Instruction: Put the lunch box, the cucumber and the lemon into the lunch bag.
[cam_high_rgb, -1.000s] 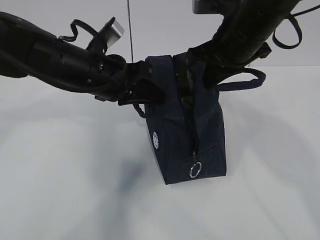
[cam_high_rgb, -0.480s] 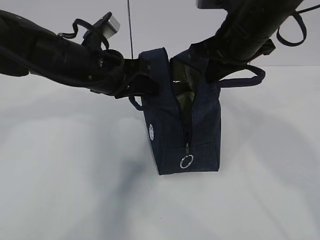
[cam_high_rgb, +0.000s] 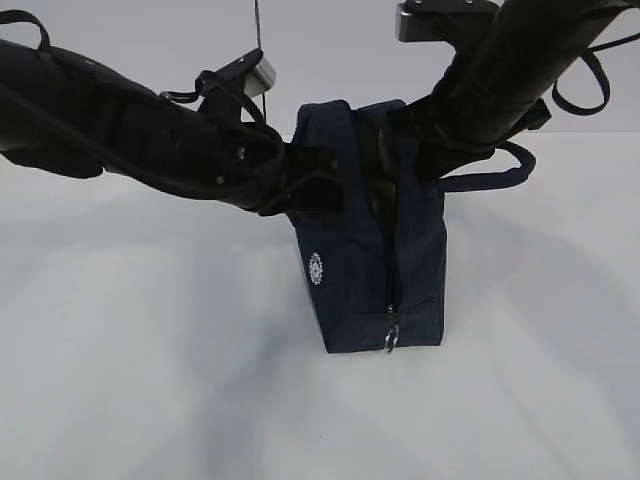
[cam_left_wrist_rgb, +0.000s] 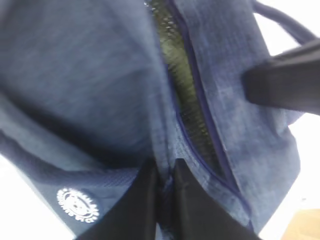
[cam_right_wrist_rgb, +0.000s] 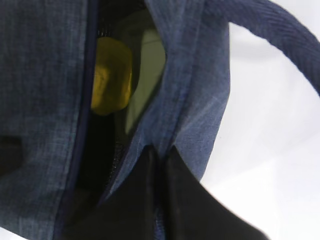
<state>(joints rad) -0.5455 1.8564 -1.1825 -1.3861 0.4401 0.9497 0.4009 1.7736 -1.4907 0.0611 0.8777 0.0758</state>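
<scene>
Since the earlier frames: the lunch bag (cam_high_rgb: 375, 250) has swung back toward the right and stands squarer, and its ring pull (cam_high_rgb: 391, 338) now hangs edge-on where it showed as a full circle.
Lunch bag: upright on the table (cam_high_rgb: 150, 380), mouth partly open at the top, zipper closed only low down near the ring pull.
Lemon: inside the bag, seen through the opening (cam_right_wrist_rgb: 111, 75), pressed close to a pale green surface I take for the lunch box (cam_right_wrist_rgb: 147, 70).
Cucumber: I judge the dark green bumpy strip in the gap (cam_left_wrist_rgb: 182, 95) to be it, though I cannot be certain.
My left gripper: (cam_left_wrist_rgb: 165, 190) nipped tight on the bag's left rim, just above the white logo (cam_left_wrist_rgb: 77, 204).
My right gripper: (cam_right_wrist_rgb: 159, 185) pinched narrow on the opposite rim, near the loop handle (cam_right_wrist_rgb: 280, 35).
Risk, tipping: the bag is tall and narrow; uneven pull from my two arms could topple it.
Risk, spilling: the lemon sits high by the mouth and could roll out on a tilt.
Risk, slipping: thin fabric may slide free if I tug sideways.
</scene>
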